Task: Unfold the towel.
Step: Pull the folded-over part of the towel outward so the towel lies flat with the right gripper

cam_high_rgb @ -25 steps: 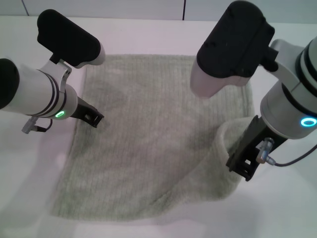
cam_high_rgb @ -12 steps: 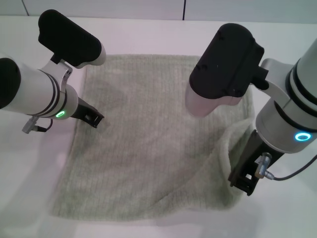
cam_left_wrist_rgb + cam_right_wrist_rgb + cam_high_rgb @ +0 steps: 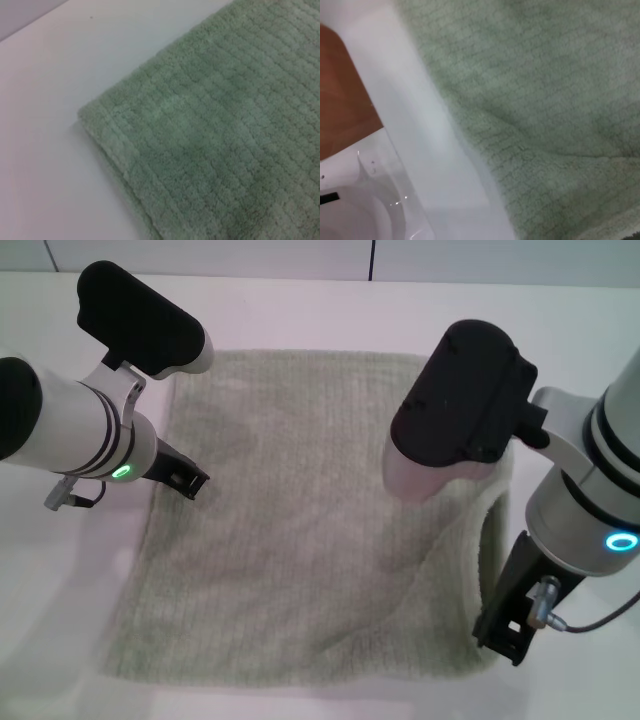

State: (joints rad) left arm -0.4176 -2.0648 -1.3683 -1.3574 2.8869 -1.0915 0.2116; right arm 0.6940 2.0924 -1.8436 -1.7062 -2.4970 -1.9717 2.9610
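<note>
The right gripper (image 3: 497, 625) sits at the towel's (image 3: 300, 540) 4 o'clock corner — nearer arm, touching the raised fold that runs toward 12 o'clock. Its fingers are shut. The towel lies mostly flat on the tabletop (image 3: 60, 640); the left gripper (image 3: 185, 477) hovers at its 9 o'clock edge — also shut.

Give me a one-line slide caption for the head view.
Pale sage-green ribbed terry towel nearly flat on the white table, one fold by the right pincer; left pincer at its edge.

The right arm's black housing hides part of the towel (image 3: 290, 540); its near-right corner perhaps stays folded.
</note>
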